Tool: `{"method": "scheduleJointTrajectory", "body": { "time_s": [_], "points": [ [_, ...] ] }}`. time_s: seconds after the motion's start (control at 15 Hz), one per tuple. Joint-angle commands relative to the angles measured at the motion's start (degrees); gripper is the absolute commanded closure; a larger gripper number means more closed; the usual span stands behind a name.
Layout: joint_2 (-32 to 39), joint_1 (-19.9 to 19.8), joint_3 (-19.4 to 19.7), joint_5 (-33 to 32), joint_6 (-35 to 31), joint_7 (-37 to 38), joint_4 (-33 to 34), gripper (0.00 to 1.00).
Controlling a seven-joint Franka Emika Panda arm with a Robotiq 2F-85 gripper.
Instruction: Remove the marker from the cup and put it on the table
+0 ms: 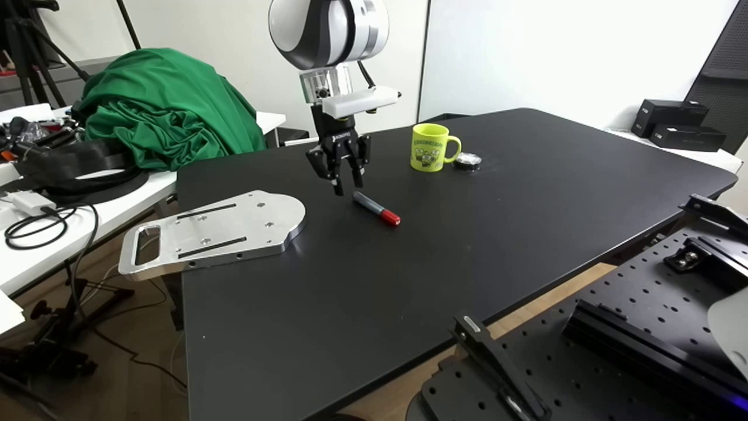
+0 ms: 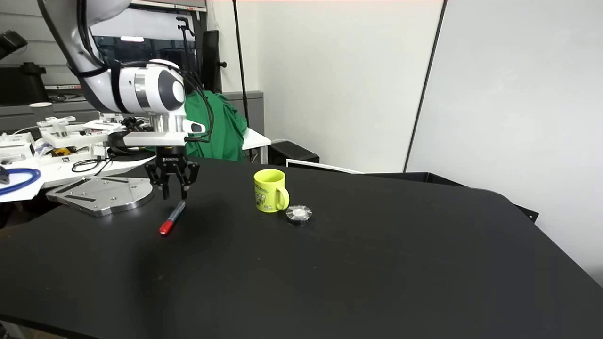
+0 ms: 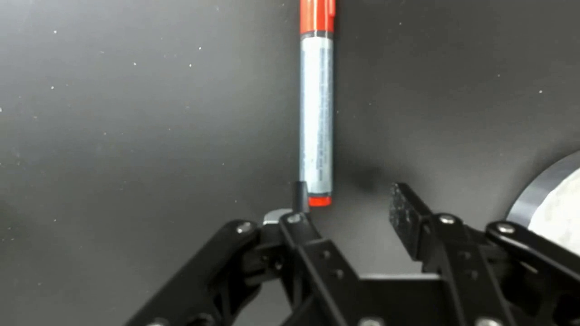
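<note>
A red-capped marker (image 1: 373, 206) lay flat on the black tabletop (image 1: 467, 263), outside the cup (image 1: 428, 149), which stood upright and well apart from the marker, as the claw (image 1: 348, 186) hung over the marker's tail end, jaws parted and gripping nothing. With the marker down, the task looked all but finished, leaving a clean exit as the main concern. In the wrist view one finger (image 3: 300, 198) overlapped the marker's tail; whether the two touched could not be told. Any further drop risked pressing that finger onto the barrel, pinning it or flicking the capped end round. A sideways move at that height could have clipped the tail and set the round barrel rolling, perhaps toward the metal plate (image 1: 234, 225) lying near the marker. Closing there threatened to nip the end and drag the marker askew. A straight lift seemed the safest way out.
</note>
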State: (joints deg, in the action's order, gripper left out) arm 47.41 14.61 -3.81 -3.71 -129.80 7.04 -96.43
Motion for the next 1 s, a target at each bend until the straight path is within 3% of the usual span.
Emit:
{"method": "scheduleJointTrajectory", "body": {
  "time_s": [0.0,0.2,0.6,0.93],
  "points": [
    [-2.9,0.3,0.4,-0.2,1.0,1.9,-0.6,0.19],
    [-5.3,0.0,0.0,0.2,1.7,1.5,-0.1,0.01],
    [-10.3,-2.2,-1.3,1.1,2.7,-2.7,1.2,0.0],
    [-10.0,-1.8,-1.0,0.2,1.8,-1.9,1.1,0.0]
  ]
}}
